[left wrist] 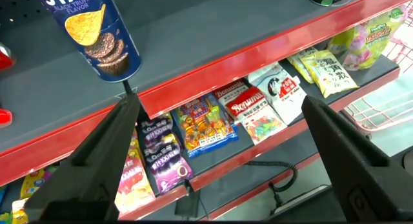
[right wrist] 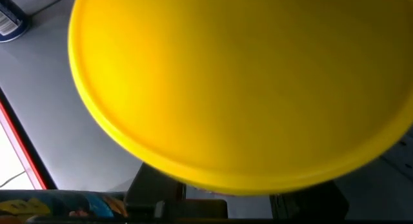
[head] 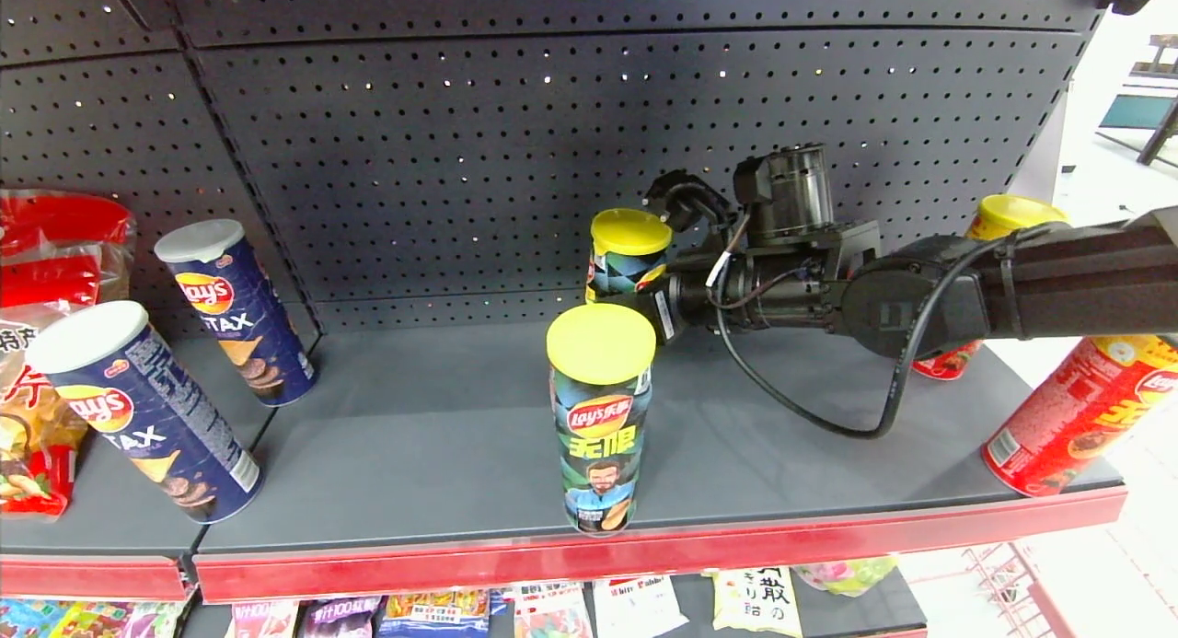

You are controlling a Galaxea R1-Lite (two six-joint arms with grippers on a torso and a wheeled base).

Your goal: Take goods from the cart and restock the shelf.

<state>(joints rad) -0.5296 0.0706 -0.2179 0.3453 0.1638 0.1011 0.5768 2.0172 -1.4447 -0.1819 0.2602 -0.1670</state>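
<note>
The right hand (head: 655, 286) sits just right of the head view's centre, its arm coming in from the right edge. It grips the rear can (head: 624, 256). One finger shows in front of the can below its lid, with the can between it and the other. That can stands upright toward the back of the grey shelf (head: 433, 435), near the pegboard (head: 552, 141), and its base is hidden behind the front can (head: 600, 426). In the right wrist view its yellow lid (right wrist: 245, 82) lies very close under the camera.

The front can has the same yellow lid and a dark printed body. It stands upright at the shelf's red front edge, lower centre of the frame, just ahead of the rear can. I cannot tell whether the two touch.

At the left of the frame two blue cans (head: 239, 311) with white lids stand one behind the other, well apart from the yellow-lidded pair. Red bags (head: 55, 251) lie at the far left edge. At the right a red can (head: 1081, 412) stands at the shelf's front corner. A second red can (head: 1008, 216), yellow-lidded, is partly hidden behind the arm.

The left hand (left wrist: 219, 172) is open, its two black fingers (left wrist: 97, 159) spread wide and holding nothing. It hangs in front of the lower shelf (left wrist: 395, 61), where snack bags (left wrist: 206, 124) lie in a row.
</note>
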